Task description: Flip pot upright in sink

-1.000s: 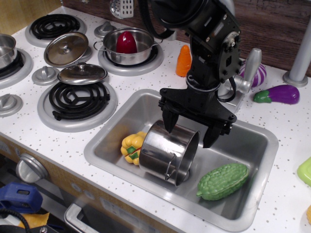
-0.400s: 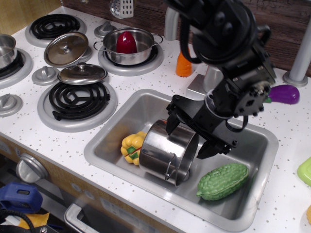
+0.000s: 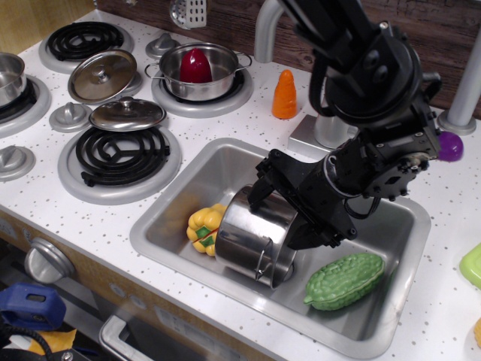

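Note:
The tall shiny steel pot point(image 3: 249, 233) lies on its side in the sink point(image 3: 209, 170), its open mouth facing right and a wire loop handle at the front. My black gripper point(image 3: 282, 213) reaches down from the right, tilted, at the pot's mouth. One finger point(image 3: 264, 186) is at the upper rim and the other point(image 3: 303, 235) is at the lower right of the rim. The jaws stand wide apart, open around the pot's open end. I cannot tell whether the fingers touch the pot.
A yellow toy pepper point(image 3: 201, 226) lies against the pot's left side. A green bumpy gourd point(image 3: 344, 280) lies at the sink's front right. An orange carrot point(image 3: 284, 95), the faucet base point(image 3: 322, 135), a shallow pot with a red item point(image 3: 199, 68) and lids point(image 3: 128, 114) are on the counter.
My arm swung to the right and tilted. The gripper went from upright over the pot to slanted, lower and closer around the pot's mouth. The pot has not moved.

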Robot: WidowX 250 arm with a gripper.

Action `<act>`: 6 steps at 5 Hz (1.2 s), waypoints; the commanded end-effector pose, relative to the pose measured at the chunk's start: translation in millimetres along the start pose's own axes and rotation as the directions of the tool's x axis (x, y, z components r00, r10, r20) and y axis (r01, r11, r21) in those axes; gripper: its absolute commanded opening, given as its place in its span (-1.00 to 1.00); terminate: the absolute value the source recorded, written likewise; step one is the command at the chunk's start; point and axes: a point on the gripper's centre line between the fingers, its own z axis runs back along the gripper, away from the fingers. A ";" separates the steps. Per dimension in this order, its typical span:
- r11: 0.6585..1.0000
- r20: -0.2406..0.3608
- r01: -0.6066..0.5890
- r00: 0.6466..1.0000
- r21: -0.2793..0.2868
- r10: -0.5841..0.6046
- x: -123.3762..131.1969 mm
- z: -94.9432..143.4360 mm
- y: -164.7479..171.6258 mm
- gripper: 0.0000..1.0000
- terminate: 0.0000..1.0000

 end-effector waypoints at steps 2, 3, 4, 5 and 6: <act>0.986 0.029 0.072 0.997 0.149 -0.077 8.0 -5.0 18.3 1.00 -1.00; 0.985 0.038 0.072 0.996 0.156 -0.079 8.8 -7.8 25.0 -1.00 -1.00; 0.990 0.054 0.054 0.997 0.133 -0.062 8.9 -11.6 26.5 -1.00 -1.00; 0.999 0.070 0.022 0.997 0.037 -0.025 7.7 -13.9 29.4 -1.00 -1.00; 0.996 0.071 0.000 0.997 -0.086 0.006 7.6 -13.5 33.2 -1.00 -1.00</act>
